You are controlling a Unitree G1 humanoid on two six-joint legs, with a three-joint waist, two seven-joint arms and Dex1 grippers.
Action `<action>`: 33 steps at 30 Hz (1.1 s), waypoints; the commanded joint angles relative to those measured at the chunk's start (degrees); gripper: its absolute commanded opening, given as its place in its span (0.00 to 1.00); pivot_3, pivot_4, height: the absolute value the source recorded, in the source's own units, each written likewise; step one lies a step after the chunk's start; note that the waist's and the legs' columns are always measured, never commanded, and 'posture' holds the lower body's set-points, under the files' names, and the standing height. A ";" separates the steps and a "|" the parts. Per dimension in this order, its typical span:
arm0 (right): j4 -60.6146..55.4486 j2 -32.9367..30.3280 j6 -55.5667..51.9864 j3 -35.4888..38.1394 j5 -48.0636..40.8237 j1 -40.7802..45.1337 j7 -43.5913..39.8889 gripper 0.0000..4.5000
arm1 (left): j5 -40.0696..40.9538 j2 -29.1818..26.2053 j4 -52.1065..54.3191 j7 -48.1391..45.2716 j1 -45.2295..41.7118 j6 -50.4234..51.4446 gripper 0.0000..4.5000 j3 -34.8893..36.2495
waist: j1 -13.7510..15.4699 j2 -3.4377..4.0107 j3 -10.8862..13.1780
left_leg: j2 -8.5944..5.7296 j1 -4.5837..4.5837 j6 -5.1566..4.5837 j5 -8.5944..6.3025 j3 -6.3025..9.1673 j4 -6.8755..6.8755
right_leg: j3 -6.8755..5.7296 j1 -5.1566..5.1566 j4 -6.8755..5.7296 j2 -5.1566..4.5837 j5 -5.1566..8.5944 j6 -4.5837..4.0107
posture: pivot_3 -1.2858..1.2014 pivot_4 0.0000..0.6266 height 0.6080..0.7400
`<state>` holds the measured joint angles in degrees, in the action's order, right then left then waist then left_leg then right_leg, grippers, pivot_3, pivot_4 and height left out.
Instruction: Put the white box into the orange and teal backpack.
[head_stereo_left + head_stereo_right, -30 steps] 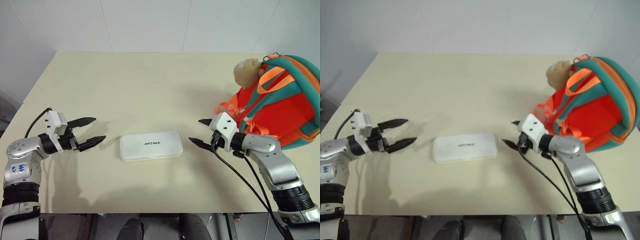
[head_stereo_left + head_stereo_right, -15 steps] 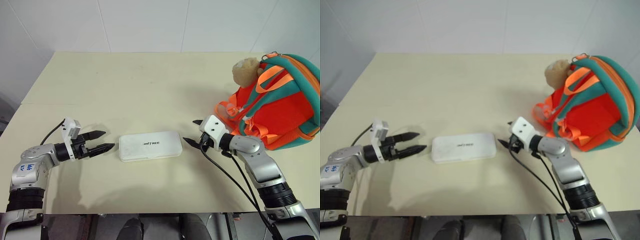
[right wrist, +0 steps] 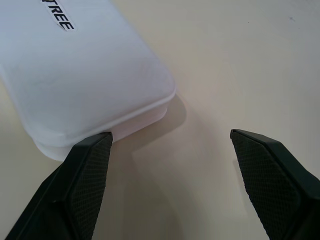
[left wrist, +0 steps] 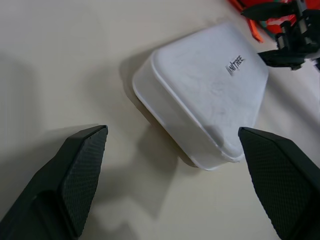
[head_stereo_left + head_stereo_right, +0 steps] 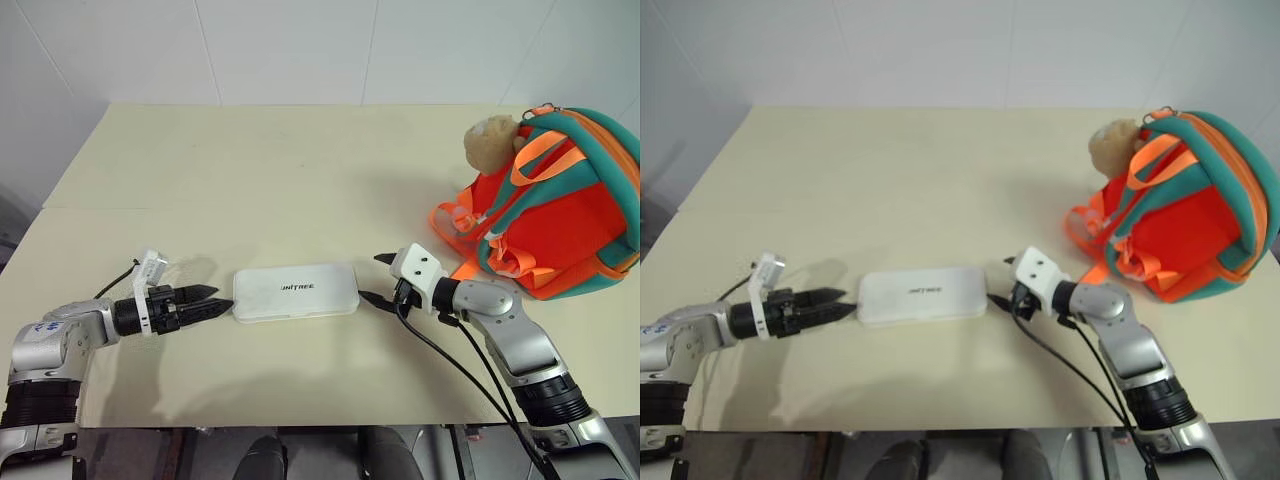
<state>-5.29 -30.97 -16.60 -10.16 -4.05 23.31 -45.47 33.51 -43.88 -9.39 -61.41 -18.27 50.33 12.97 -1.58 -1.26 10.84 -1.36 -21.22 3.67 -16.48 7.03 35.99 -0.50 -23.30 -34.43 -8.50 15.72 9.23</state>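
The white box (image 5: pixel 296 293) lies flat on the table's front middle, lettering up. My left gripper (image 5: pixel 215 300) is open just off the box's left end, fingertips almost touching it; in the left wrist view the box (image 4: pixel 205 95) lies ahead of the open left gripper (image 4: pixel 172 131). My right gripper (image 5: pixel 373 279) is open at the box's right end, and in the right wrist view one finger (image 3: pixel 85 175) sits by the box's (image 3: pixel 85 65) corner. The orange and teal backpack (image 5: pixel 560 215) stands at the right, behind the right arm. Neither gripper holds anything.
A tan plush toy (image 5: pixel 490 142) hangs at the backpack's upper left. The cream table (image 5: pixel 300 170) stretches back to a white wall. Black cables trail from the right wrist (image 5: pixel 450 345) across the table's front edge.
My left gripper has rolled, dropped lower and moved right up to the box's left end. My right gripper has slid left to the box's right end. The box has moved slightly left.
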 commanded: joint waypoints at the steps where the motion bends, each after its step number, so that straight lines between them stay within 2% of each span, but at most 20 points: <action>1: -2.57 -0.05 0.52 0.80 -0.93 0.25 -0.40 1.00 | 1.33 -1.15 -0.11 -0.26 -0.56 2.70 0.99 0.06 | 0.01 0.00 0.00 | 0.00 0.00 0.00 0.00 0.00 0.00 | 0.00 0.00 0.00 0.00 0.00 0.00 | 0.52 0.24 1.00; 12: -3.12 -0.14 0.06 0.83 -1.15 0.21 -0.99 1.00 | 1.12 1.65 -8.11 -2.45 -5.64 5.77 0.99 -4.56 | 0.18 -0.01 -0.01 | -0.01 0.02 0.01 0.01 -0.01 0.05 | 0.01 0.01 -0.06 0.00 -0.01 -0.02 | 0.52 0.24 1.00; 18: -3.18 -0.01 0.06 0.80 -1.04 0.40 -0.89 1.00 | 1.40 2.26 -8.70 -4.03 -6.49 7.94 0.99 -7.04 | 0.17 -0.01 -0.01 | -0.01 0.02 0.02 0.01 -0.02 0.05 | 0.01 0.01 -0.05 0.00 -0.01 -0.02 | 0.52 0.24 1.00; 28: -2.62 0.57 0.48 0.53 -0.72 1.01 -0.46 1.00 | 2.49 4.43 -9.96 -4.10 -8.32 12.49 0.99 -7.98 | 0.21 -0.02 -0.02 | -0.02 0.02 0.02 0.01 -0.03 0.05 | 0.02 0.02 -0.04 -0.01 -0.02 -0.02 | 0.52 0.24 1.00; 33: -2.74 0.80 0.52 0.49 -0.80 0.78 -0.36 1.00 | 2.93 6.30 -11.58 -2.74 -9.72 13.70 0.99 -6.29 | 0.43 -0.02 -0.03 | -0.02 0.04 0.02 0.01 -0.03 0.08 | 0.02 0.04 -0.05 -0.01 -0.02 -0.01 | 0.52 0.24 1.00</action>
<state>-6.35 -30.72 -16.72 -10.15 -4.04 23.49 -45.92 35.95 -38.98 -19.18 -65.06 -28.33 62.09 8.12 -1.15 -1.29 10.81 -1.39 -21.19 3.69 -16.47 7.01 36.08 -0.48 -23.26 -34.49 -8.51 15.70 9.22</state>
